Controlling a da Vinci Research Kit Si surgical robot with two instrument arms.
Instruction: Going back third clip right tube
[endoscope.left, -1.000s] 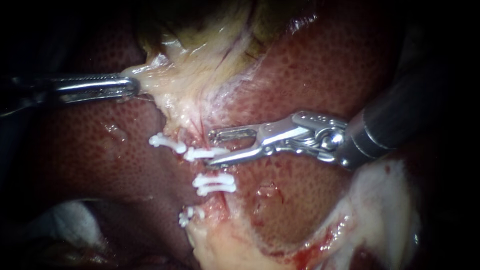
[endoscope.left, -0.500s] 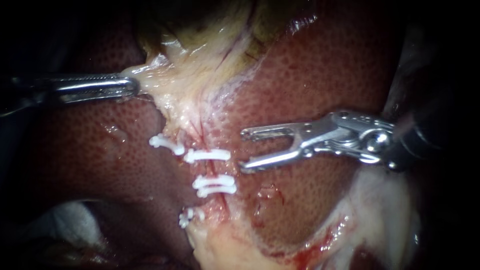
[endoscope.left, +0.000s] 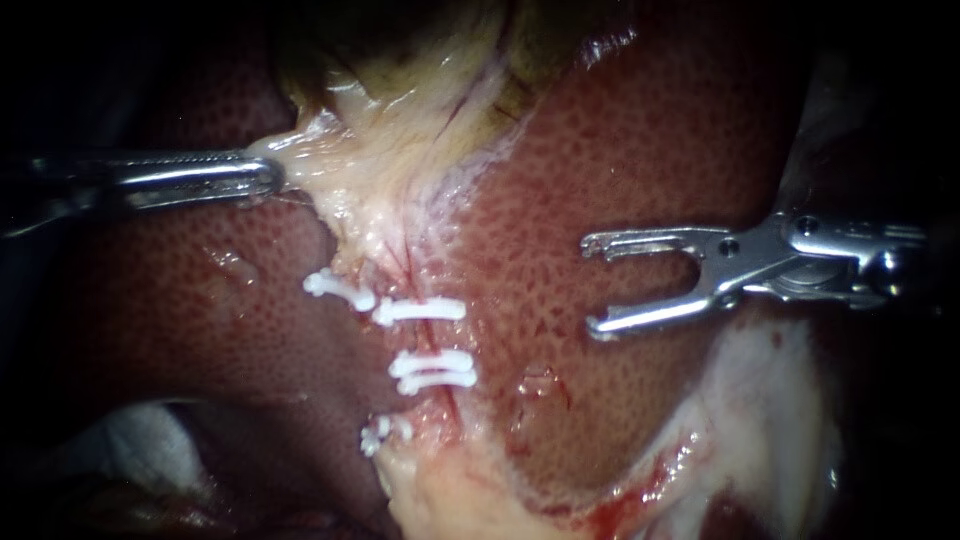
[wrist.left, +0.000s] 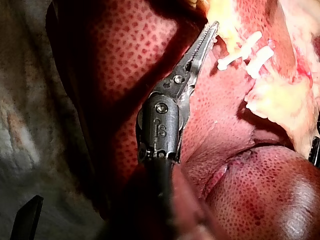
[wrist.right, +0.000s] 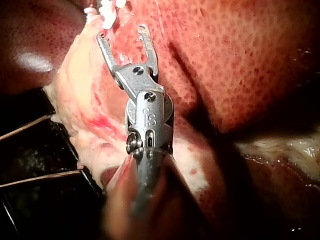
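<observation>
Right of the clips (endoscope.left: 420, 312), right instrument (endoscope.left: 590, 285) with spread empty jaws may scrape liver (endoscope.left: 620, 150) if dipped; left instrument (endoscope.left: 270, 177) clamps pale tissue (endoscope.left: 380, 170).

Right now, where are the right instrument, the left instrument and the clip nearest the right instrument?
right instrument (endoscope.left: 594, 285), endoscope view: gap of its open pincer.
left instrument (endoscope.left: 270, 172), endoscope view: pincer tip, shut on pale tissue (endoscope.left: 340, 180).
nearest clip (endoscope.left: 420, 311), endoscope view: middle of its white bar.

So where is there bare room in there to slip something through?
Bare liver lies open between the clips and the right instrument. It is crowded around the clips on the tube, and where the left instrument grips pale tissue.
</observation>
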